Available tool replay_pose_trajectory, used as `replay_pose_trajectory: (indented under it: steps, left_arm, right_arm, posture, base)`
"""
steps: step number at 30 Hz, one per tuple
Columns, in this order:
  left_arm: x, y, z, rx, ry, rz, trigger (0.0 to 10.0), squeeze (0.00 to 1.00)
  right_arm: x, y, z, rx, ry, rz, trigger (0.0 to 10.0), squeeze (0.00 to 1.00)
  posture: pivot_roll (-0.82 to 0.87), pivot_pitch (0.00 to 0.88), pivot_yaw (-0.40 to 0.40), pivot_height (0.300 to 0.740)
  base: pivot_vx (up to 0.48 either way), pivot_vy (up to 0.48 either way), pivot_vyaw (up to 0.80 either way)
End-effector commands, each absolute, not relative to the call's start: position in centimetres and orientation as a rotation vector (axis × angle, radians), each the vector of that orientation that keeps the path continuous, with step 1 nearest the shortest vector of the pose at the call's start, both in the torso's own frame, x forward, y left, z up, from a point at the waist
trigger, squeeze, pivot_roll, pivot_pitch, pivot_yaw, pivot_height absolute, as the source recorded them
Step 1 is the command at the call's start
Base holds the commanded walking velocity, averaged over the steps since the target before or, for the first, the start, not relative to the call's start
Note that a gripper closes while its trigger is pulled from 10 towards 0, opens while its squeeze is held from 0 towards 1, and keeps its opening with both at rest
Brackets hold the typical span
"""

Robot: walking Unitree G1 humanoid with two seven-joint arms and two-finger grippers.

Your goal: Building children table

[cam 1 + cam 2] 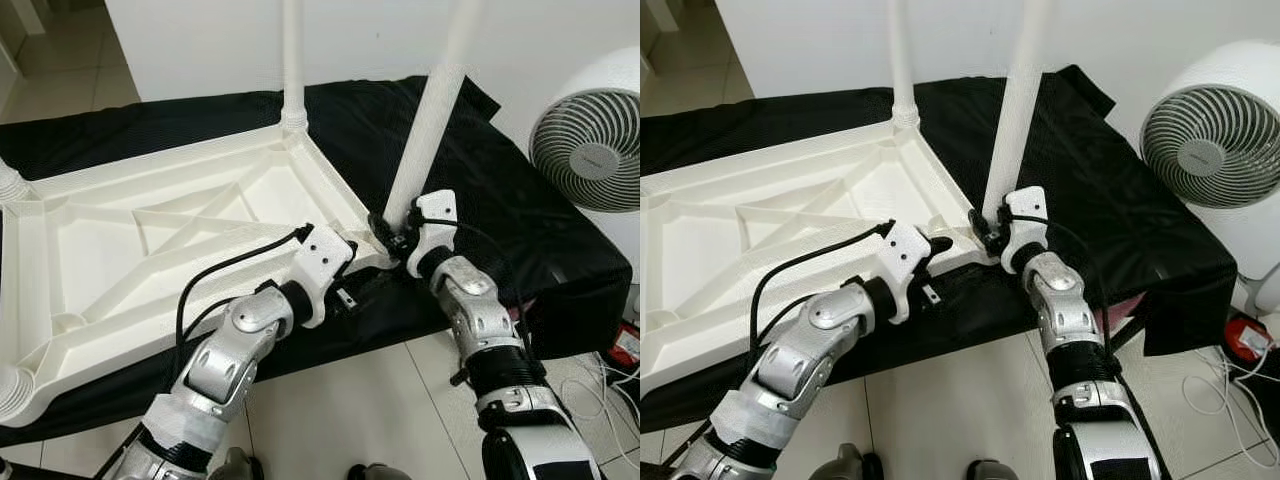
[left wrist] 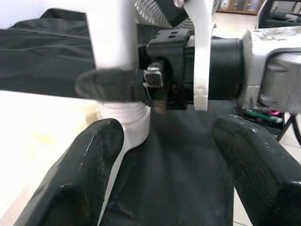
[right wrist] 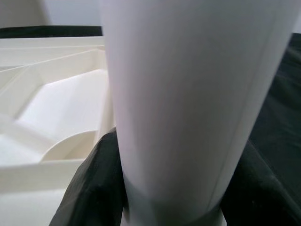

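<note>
A white plastic table top lies upside down on a black cloth. One white leg stands upright in the far corner. At the near right corner, my right gripper is shut on a second white leg, which leans slightly right. In the right wrist view that leg runs between the black fingers. My left gripper sits just left of that corner and is open, with nothing held. In the left wrist view its fingers flank the leg's base.
A white fan stands to the right, beyond the cloth's edge. Cables lie on the tiled floor at the lower right. Ribbed white leg ends show at the table top's left corners. A white wall runs behind.
</note>
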State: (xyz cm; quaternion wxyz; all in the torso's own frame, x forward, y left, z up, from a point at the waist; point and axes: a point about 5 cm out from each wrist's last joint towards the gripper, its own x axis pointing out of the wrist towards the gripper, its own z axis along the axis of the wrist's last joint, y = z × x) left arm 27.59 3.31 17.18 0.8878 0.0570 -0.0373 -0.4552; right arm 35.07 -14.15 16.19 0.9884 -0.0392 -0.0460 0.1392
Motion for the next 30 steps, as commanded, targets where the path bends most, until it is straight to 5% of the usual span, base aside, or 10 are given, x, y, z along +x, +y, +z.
replay_pose_trajectory:
  steps: [1,4,12,13,14,15,26,30]
  left_arm:
    - [27.1,3.1,16.9,0.112,-0.061,-0.989,10.0,0.0]
    - [27.1,3.0,16.8,0.112,-0.059,-0.99,10.0,0.0]
    - [27.0,2.9,16.8,0.106,-0.057,-0.987,10.0,0.0]
    - [27.0,2.8,16.8,0.111,-0.056,-0.989,10.0,0.0]
    - [27.0,2.8,16.8,0.111,-0.056,-0.989,10.0,0.0]
    - [27.0,2.7,16.8,0.111,-0.057,-0.987,10.0,0.0]
    - [27.0,2.7,16.6,0.113,-0.051,-0.986,10.0,0.0]
    - [27.1,2.8,16.7,0.121,-0.052,-0.987,10.0,0.0]
  right_arm:
    - [34.6,-15.0,15.8,-0.094,-0.076,0.126,10.0,0.0]
    - [33.5,-14.5,15.8,-0.059,-0.079,-0.032,10.0,0.0]
    - [32.4,-11.8,15.5,0.001,-0.07,0.019,10.0,0.0]
    - [32.4,-12.2,16.1,0.004,-0.08,0.014,10.0,0.84]
    - [32.4,-12.2,16.1,0.004,-0.08,0.014,10.0,0.84]
    - [32.5,-12.5,16.4,0.012,-0.089,0.012,10.0,1.0]
    - [32.8,-13.5,19.2,0.068,-0.191,0.114,10.0,1.0]
    - [33.5,-14.9,19.3,-0.013,-0.154,0.368,10.0,1.0]
  posture:
    - [-0.08,0.095,0.023,0.74]
    - [-0.08,0.1,0.021,0.74]
    - [-0.08,0.101,0.014,0.74]
    - [-0.08,0.099,0.007,0.74]
    - [-0.08,0.099,0.007,0.74]
    - [-0.08,0.098,0.003,0.74]
    - [-0.08,0.099,-0.01,0.74]
    - [-0.08,0.099,-0.004,0.74]
  base:
    - [0.0,0.0,0.0]
    - [0.0,0.0,0.0]
    - [0.0,0.0,0.0]
    - [0.0,0.0,0.0]
    - [0.0,0.0,0.0]
    - [0.0,0.0,0.0]
    - [0.0,0.0,0.0]
    - [0.0,0.0,0.0]
